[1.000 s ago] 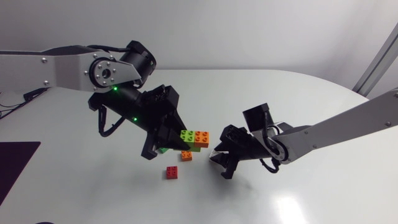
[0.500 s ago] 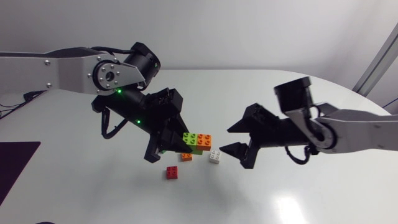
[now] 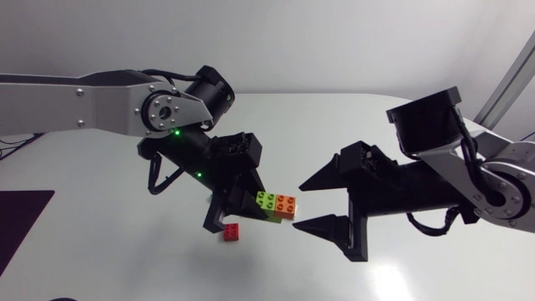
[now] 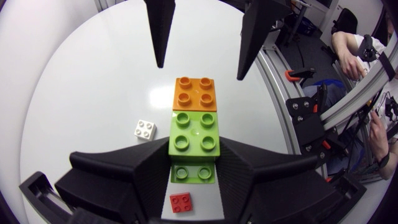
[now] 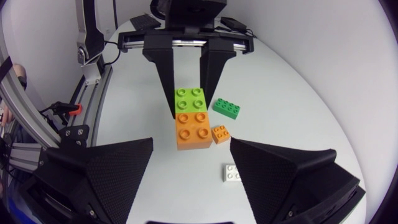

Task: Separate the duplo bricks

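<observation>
Joined lime-green brick (image 3: 267, 200) and orange brick (image 3: 286, 203), held up over the counter (image 3: 376, 125).
The left gripper (image 3: 241, 207) clamps the lime-green end. The right gripper (image 3: 298, 205) gapes wide just off the orange end, not touching. A red brick (image 3: 231, 232) and a white brick (image 4: 145, 129) lie on the counter below.

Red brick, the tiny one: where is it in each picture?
Head view: the red brick lies on the table, close to the held lime brick.
Left wrist view: on the table under the left gripper, below the lime brick, at.
Right wrist view: not visible.
Shared landmark: the orange brick joined to the lime brick.
</observation>
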Tool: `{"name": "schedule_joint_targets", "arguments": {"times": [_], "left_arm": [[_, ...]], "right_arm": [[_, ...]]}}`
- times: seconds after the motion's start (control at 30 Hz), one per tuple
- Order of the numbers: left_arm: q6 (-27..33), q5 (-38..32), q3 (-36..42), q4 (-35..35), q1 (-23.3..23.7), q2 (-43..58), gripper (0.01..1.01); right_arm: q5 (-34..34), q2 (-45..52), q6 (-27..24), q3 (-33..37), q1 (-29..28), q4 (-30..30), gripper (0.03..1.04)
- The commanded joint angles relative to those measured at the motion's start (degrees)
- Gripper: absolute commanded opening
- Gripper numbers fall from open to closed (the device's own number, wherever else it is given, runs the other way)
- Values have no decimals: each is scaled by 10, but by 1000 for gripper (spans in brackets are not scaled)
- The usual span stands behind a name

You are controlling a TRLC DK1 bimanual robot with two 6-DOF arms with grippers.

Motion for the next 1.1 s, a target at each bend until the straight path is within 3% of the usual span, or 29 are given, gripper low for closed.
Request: {"name": "schedule_joint_targets", "arguments": {"times": [0.0,0.23,0.57,0.8,1.07], "left_arm": [[1,-4,8,-8,-7,13,328],[-1,-6,10,-13,-21,3,328],[-1,-21,16,-13,-29,3,326],[-2,-29,22,-11,-35,-1,328],[-5,-40,14,2,-37,-7,328]], "right_arm": [[0,4,1,2,16,-7,893],[8,25,14,4,33,4,869],[11,40,26,-9,35,25,420],[9,51,25,-9,35,23,192],[-31,62,34,8,26,1,180]]}}
